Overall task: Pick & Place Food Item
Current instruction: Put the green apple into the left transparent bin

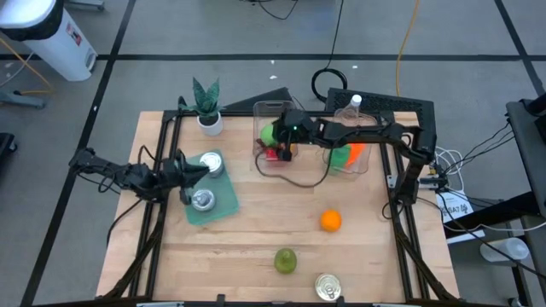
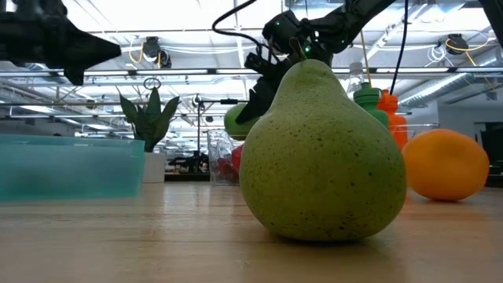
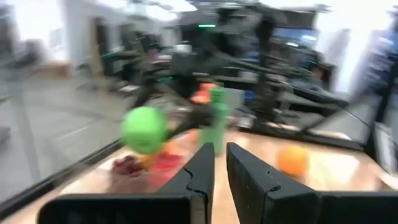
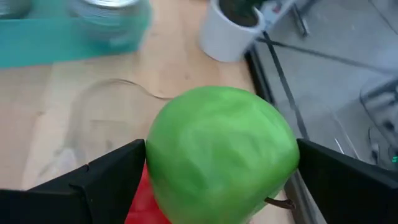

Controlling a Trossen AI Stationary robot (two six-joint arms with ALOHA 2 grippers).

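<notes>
The wooden bench (image 1: 256, 230) carries everything. My right arm reaches across its far side, over the clear plastic bin (image 1: 271, 109), and my left arm rests over the left edge.

On the left lies a teal mat (image 1: 223, 205) with two metal cans (image 1: 211, 164) on it. A potted plant (image 1: 207, 109) in a white cup stands at the far left corner. Near the front edge sit a pear (image 1: 285, 261) and another can (image 1: 328, 286), with an orange (image 1: 331, 221) a little farther back, apart from both.

My right claw (image 4: 219, 180) is over the bin, its fingers spread as wide as they go, one on each side of the green apple (image 4: 221, 152). The apple fills the gap between them; I cannot tell whether the fingers press on it. Something red (image 4: 140, 202) lies in the bin below it.

My left claw (image 3: 220, 163) is above the teal mat, its fingers nearly closed.
</notes>
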